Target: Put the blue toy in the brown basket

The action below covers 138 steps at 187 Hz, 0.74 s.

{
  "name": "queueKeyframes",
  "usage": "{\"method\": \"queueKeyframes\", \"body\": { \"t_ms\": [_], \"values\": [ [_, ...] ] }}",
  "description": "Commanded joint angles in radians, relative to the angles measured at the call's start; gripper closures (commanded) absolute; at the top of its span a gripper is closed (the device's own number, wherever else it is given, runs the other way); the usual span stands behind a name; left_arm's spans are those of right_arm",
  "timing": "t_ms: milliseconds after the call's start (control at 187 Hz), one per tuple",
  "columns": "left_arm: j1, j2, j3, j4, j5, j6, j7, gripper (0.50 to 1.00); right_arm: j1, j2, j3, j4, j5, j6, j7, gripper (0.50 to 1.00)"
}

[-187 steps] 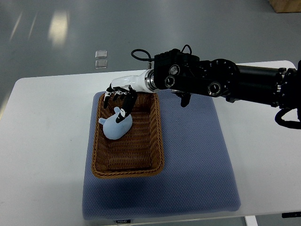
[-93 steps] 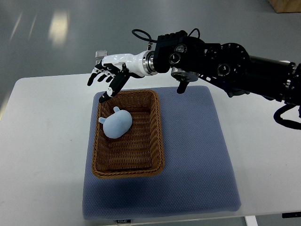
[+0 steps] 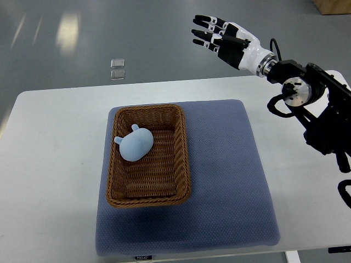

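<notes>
So the blue toy (image 3: 135, 146) is sitting inside the brown basket (image 3: 184, 164), up in the far half of it and a bit toward the left wall, resting on the woven floor with its little ears poking toward the far-left corner. Its longer side looks to run roughly across the basket's width, slightly slanted. The basket itself sits on a blue-grey mat (image 3: 230, 181) on the white table (image 3: 49, 164). The right hand (image 3: 224, 38) is way up past the far edge of the table, well apart from the toy, fingers (image 3: 205, 27) stretched out straight and spread, holding nothing. From those fingers the toy lies down and to the left in the picture, i.e. nearer the robot and off to its left. The left arm isn't showing at all, so the right hand is the only one anywhere near. Judging by how things lie, the placing looks done, and the hand has nothing left to grab unless the toy needs nudging.
</notes>
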Motion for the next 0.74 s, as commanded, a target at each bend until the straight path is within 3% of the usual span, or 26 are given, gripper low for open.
{"method": "queueKeyframes", "body": {
  "t_ms": [0,316,562,734],
  "values": [
    [0.000,0.000,0.000,0.001,0.000,0.000,0.000,0.500,-0.075,0.065,0.079,-0.035,0.041,0.002,0.001,0.599],
    [0.000,0.000,0.000,0.000,0.000,0.002,0.000,0.500,-0.164,0.115,0.113,-0.128,0.210,0.011,0.127,0.597],
    [0.000,0.000,0.000,0.000,0.000,0.002,0.000,0.500,-0.181,0.132,0.113,-0.193,0.247,0.088,0.135,0.597],
    [0.000,0.000,0.000,0.001,0.000,0.002,0.000,0.500,-0.187,0.134,0.113,-0.203,0.248,0.096,0.136,0.597]
  ]
}}
